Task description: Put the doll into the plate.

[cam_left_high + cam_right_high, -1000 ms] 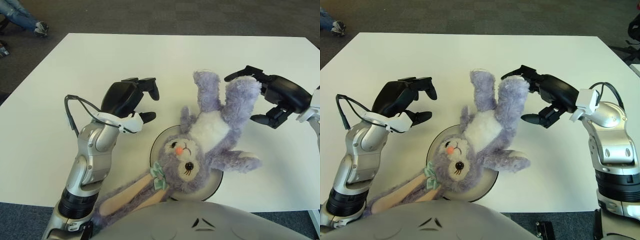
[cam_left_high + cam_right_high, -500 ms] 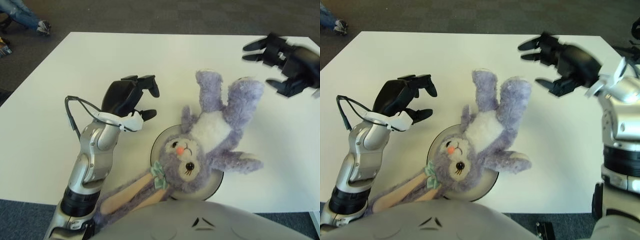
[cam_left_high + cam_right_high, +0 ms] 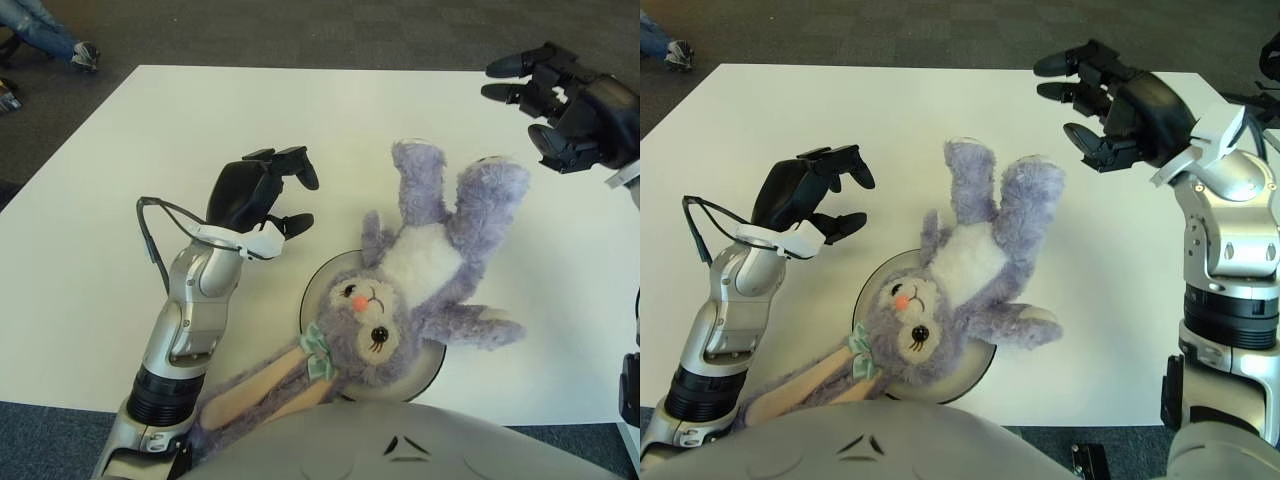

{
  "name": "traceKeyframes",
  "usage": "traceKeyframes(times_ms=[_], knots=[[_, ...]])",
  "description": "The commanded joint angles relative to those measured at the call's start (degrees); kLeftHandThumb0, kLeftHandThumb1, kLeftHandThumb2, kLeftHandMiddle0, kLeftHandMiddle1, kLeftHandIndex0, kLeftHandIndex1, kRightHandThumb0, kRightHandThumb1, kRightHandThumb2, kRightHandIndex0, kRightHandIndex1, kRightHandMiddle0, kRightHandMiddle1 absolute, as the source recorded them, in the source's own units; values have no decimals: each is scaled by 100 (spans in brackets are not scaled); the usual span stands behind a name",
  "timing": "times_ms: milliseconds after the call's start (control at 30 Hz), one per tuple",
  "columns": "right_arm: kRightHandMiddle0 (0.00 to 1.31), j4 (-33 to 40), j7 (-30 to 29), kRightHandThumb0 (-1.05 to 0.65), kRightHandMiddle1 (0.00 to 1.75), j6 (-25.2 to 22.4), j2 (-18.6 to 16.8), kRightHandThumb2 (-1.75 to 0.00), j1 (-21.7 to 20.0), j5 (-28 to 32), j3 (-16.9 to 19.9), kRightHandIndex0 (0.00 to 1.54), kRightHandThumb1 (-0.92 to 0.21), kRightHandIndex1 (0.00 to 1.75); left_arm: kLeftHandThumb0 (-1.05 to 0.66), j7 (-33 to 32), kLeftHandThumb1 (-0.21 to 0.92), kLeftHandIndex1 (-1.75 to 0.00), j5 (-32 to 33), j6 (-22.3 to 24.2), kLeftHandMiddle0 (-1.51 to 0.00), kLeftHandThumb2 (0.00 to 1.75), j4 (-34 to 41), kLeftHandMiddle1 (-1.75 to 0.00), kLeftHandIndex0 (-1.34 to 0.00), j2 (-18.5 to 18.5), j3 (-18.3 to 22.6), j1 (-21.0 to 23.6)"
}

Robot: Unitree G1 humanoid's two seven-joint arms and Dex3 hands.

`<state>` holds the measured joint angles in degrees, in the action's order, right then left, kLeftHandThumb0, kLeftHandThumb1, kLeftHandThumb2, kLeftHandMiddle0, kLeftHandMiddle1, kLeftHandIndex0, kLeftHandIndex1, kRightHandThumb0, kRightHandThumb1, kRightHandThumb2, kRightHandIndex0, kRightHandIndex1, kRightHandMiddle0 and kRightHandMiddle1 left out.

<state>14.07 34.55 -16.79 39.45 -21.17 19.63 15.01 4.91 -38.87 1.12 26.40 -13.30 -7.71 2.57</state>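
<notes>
The right hand (image 3: 1095, 105) is hovering above the far right part of the white surface (image 3: 890, 110), its three dark fingers (image 3: 1060, 64) spreading wide and gripping nothing, well apart from the doll's raised feet. The left hand (image 3: 265, 190) is hanging over the surface to the left of the doll, its fingers loosely curving but open, also holding nothing. Between the two hands the doll (image 3: 410, 290), a purple plush rabbit with a white belly, is lying on its back with its head toward the robot. Its head and upper body are resting on the plate (image 3: 318, 285), a round dish near the front edge, while its legs are pointing away past the rim and its long ears (image 3: 255, 395) are trailing off toward the near edge.
</notes>
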Motion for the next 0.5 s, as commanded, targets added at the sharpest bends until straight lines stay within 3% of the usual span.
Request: traceKeyframes(times_ms=[0, 133, 467], knots=[[0, -41, -117, -49, 103, -91, -51, -91, 15, 76, 115, 11, -60, 53, -1, -424, 13, -149, 353, -48, -75, 146, -504, -175, -66, 245, 217, 241], [0, -764, -90, -49, 106, 87, -178, -92, -143, -48, -4, 10, -58, 66, -1, -766, 13, -155, 832, -206, -76, 147, -1005, -175, -62, 501, 379, 375], [0, -699, -380, -47, 116, -233, -333, -96, -188, -15, 9, 11, -54, 87, -1, -1309, 14, -163, 1429, -726, -76, 149, -1574, -175, -55, 741, 540, 508]])
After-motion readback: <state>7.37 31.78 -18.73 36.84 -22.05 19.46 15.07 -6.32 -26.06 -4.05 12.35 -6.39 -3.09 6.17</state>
